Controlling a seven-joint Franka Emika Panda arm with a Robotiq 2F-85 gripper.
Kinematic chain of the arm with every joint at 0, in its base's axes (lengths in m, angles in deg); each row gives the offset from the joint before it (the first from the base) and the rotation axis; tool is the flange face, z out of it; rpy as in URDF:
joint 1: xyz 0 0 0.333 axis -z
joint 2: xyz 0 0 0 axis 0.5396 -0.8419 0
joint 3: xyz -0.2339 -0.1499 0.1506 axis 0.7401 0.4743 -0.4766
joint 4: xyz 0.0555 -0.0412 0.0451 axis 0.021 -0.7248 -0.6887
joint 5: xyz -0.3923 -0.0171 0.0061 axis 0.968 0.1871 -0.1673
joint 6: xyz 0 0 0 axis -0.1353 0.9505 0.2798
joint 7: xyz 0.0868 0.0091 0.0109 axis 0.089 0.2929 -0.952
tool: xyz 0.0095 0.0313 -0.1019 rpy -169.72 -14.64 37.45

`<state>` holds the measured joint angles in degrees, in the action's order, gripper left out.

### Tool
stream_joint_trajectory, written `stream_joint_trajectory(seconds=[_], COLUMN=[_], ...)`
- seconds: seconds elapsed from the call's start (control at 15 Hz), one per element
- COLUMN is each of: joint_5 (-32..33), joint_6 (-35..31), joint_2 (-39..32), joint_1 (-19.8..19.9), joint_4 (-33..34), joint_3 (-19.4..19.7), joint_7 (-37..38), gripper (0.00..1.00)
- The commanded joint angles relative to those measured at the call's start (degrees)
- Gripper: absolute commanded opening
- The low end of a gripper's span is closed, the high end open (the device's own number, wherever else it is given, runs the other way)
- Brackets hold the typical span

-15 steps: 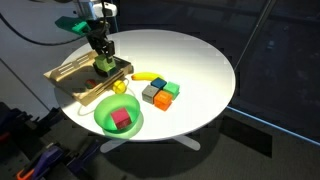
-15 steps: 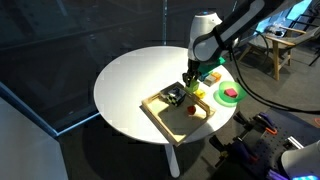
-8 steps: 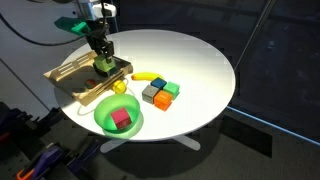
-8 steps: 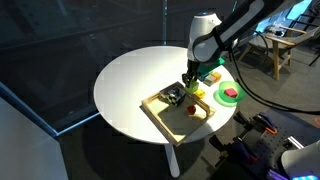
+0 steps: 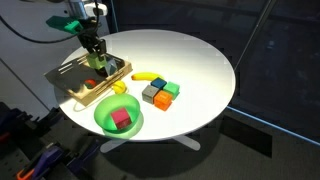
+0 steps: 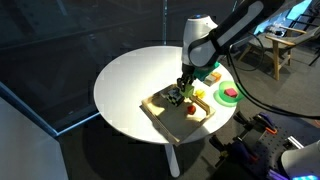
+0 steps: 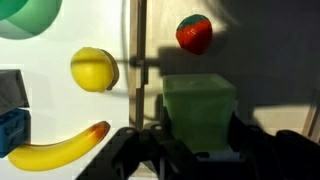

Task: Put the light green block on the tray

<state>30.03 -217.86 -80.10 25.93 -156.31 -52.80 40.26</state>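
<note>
My gripper (image 7: 198,135) is shut on the light green block (image 7: 198,100), a pale lime cube that fills the space between the fingers in the wrist view. I hold it well above the floor of the light-wood tray (image 7: 137,40). In both exterior views the gripper (image 5: 93,60) (image 6: 181,90) hangs over the tray (image 5: 72,88) (image 6: 160,118), which lies near the edge of the round white table. The block itself is visible below the fingers in the exterior views.
A small red strawberry-like object (image 7: 194,33) lies in the tray. Beside the tray are a yellow ball (image 7: 95,70), a banana (image 5: 148,77), a green bowl (image 5: 118,115) holding a red block, and a cluster of coloured blocks (image 5: 160,93).
The gripper has moved with the block from the tray's near edge further in over the tray. Nothing else has moved.
</note>
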Motion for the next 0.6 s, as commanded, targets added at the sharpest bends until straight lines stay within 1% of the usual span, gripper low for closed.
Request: stream_joint_trajectory(seconds=[0.0,0.53], joint_5=[1.6,2.6], joint_6=[-0.4,-0.1], joint_2=[-0.2,-1.5], joint_1=[-1.5,-5.2], joint_4=[0.1,1.0], joint_3=[-0.9,-2.5], joint_7=[0.6,0.7], gripper=[0.27,0.27])
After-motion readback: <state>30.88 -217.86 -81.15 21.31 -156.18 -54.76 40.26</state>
